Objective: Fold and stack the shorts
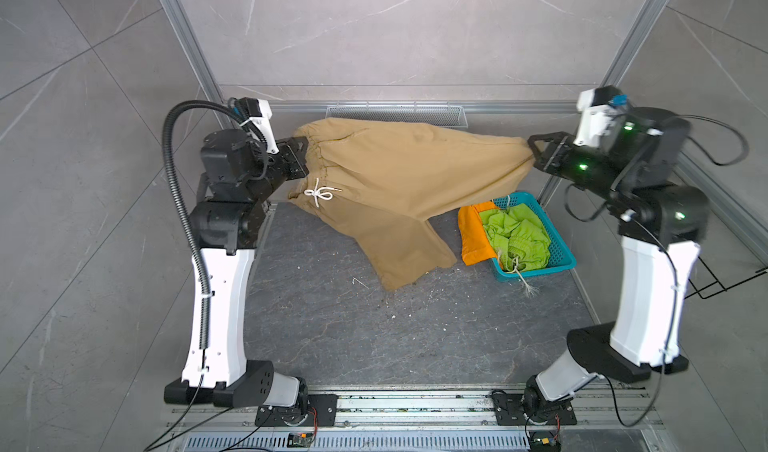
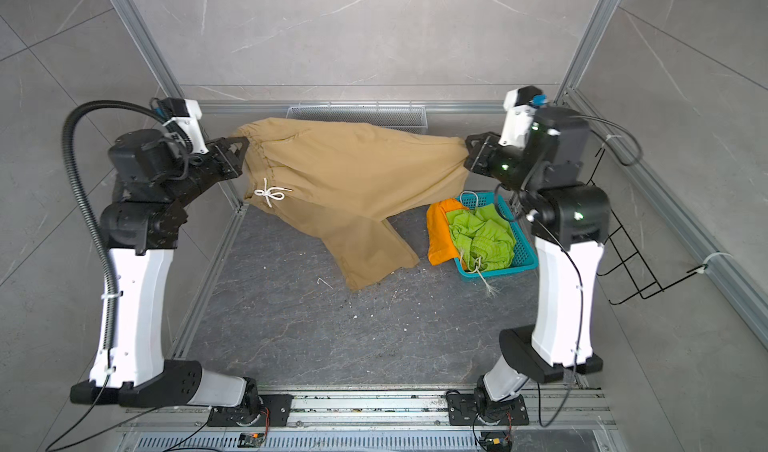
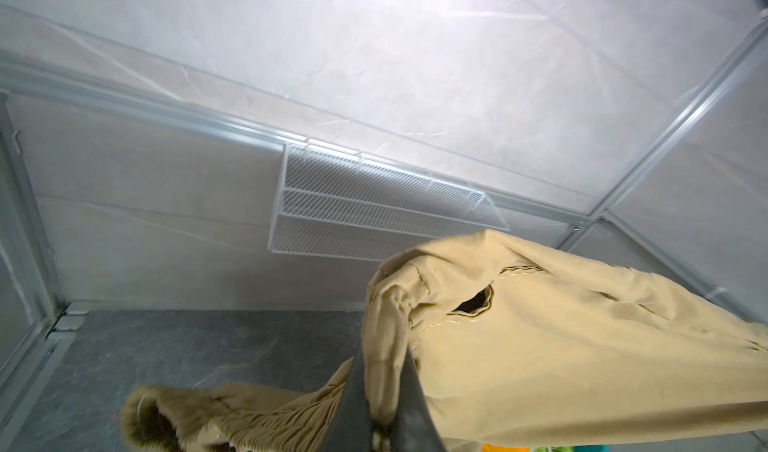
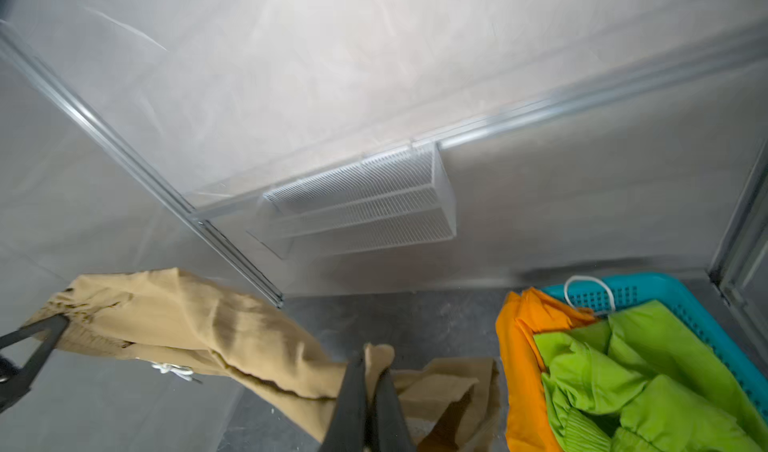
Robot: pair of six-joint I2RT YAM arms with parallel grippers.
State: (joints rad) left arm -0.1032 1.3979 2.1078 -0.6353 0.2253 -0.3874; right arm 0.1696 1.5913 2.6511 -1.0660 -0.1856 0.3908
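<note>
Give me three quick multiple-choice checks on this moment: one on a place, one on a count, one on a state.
1. Where are the lime green shorts?
A) in the teal basket
B) hanging on the back rail
C) folded in a stack

2. How many pairs of shorts are at the basket?
A) one
B) two
C) three

3. The khaki shorts are:
A) folded flat
B) stretched in the air between the left gripper and right gripper
C) lying loose, untouched

Answers:
1 A: green fabric fills the basket in both top views.
2 B: the green pair lies inside and the orange shorts drape over its side.
3 B: each gripper is shut on one end, the waistband at the left and a leg end at the right, with the other leg hanging down.
</note>
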